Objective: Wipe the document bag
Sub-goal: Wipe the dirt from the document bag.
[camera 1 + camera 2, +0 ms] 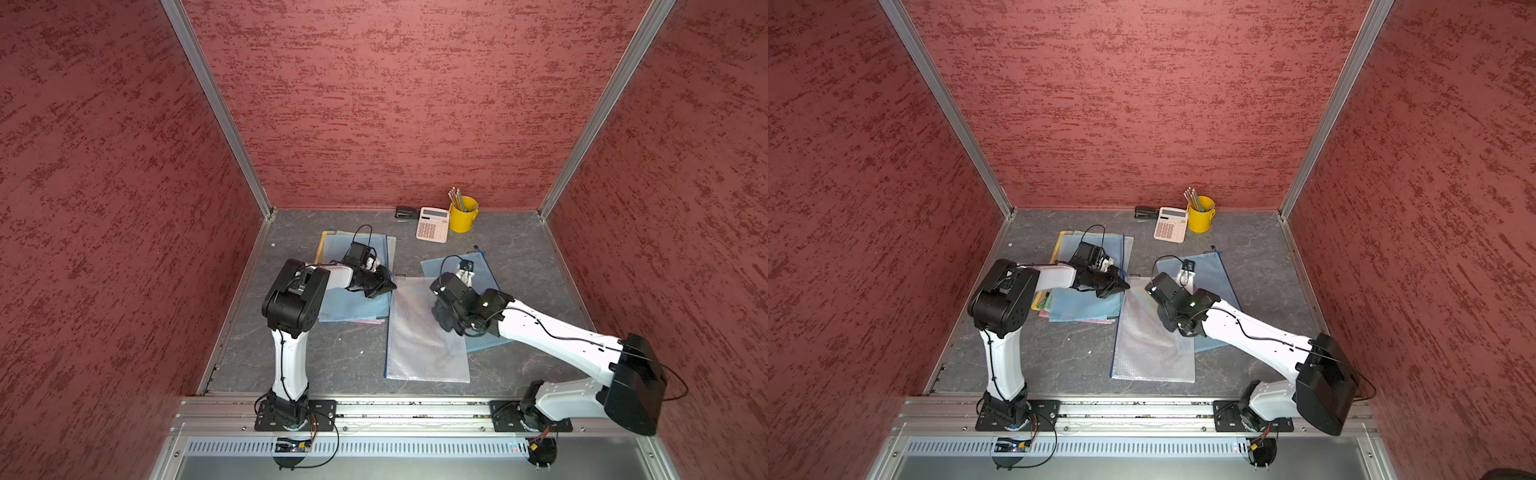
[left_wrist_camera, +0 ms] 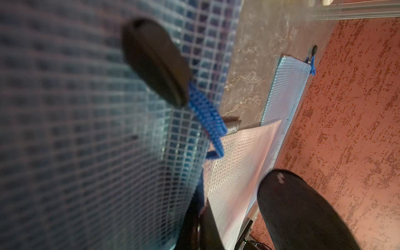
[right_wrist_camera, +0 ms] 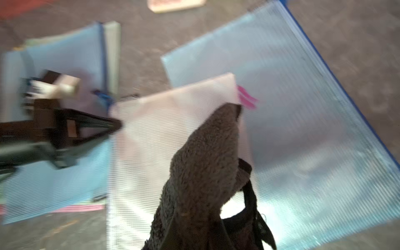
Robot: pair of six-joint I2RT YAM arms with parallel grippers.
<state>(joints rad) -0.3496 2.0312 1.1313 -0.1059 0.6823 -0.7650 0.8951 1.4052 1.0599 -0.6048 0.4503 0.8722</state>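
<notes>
Grey terry cloth [image 3: 203,164], closest to R wrist cam: clamped in R end effector [image 1: 445,322], jaws closed tight on it, fingers mostly hidden by fabric. Held up above clear mesh document bag [image 1: 424,340], in R wrist view cloth tip at bag's far R corner, just beside pink zip pull [image 3: 246,99].

Document bag flat on grey bench [image 1: 332,361], approx. centre, long side running front to back. R edge overlapping blue document bag [image 1: 482,270], set at an angle under R arm.

L end effector [image 1: 390,287] clenched, tips together, pointed at far L corner of clear bag. Touching or just above: cannot tell.

Beneath L wrist: stack of document bags [image 1: 353,305], blue on top, yellow and pink edges showing. Black zip tab [image 2: 155,60] w/ blue cord close to L wrist cam, blurred.

Along back wall: black stapler [image 1: 406,213], pink calculator [image 1: 433,224], yellow cup [image 1: 463,218] w/ pencils [image 1: 456,197].

R wrist view motion-blurred.
</notes>
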